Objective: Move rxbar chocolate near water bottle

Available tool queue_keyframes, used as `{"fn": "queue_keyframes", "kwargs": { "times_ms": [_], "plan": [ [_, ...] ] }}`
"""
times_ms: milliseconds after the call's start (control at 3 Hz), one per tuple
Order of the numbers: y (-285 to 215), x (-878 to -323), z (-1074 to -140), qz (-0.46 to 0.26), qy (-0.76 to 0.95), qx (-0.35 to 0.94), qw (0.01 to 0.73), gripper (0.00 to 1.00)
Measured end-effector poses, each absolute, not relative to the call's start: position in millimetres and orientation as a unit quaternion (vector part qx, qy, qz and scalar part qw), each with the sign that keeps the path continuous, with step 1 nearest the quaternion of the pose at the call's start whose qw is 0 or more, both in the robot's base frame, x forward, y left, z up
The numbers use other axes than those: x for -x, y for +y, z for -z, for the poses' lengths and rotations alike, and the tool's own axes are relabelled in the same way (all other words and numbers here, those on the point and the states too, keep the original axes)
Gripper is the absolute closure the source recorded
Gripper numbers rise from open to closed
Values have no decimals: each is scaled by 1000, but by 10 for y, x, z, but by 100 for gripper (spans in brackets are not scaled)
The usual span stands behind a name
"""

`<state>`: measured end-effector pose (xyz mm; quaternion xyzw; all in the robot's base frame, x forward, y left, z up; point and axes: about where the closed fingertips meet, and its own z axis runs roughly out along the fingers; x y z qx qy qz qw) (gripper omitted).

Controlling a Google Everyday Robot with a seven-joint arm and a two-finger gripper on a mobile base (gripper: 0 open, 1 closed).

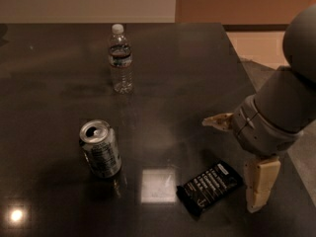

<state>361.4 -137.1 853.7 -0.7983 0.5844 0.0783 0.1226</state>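
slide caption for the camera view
Open gripper by the rxbar chocolate on the dark table, water bottle upright at the far side, silver can front left.

- The rxbar chocolate [210, 187] lay flat on the dark table [197, 73], near its front edge and right of the middle. Its black wrapper showed rows of white lettering and sat askew, the right end farther back.
- The water bottle [120, 58] stood upright toward the far side, clear, with a white cap and a dark label band, well apart from the bar.
- The gripper [229, 165] hung at the bar's right end, fingers spread wide, holding nothing.
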Motion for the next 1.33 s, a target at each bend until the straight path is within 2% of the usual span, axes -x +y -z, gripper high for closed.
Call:
{"fn": "queue_keyframes", "kwargs": {
  "times_ms": [1000,1333],
  "plan": [
    [-1269,-3423,-8274,-93,557,816,124,0],
    [-1260,-3417,-8246,-98,556,817,115,18]
  ]
}}
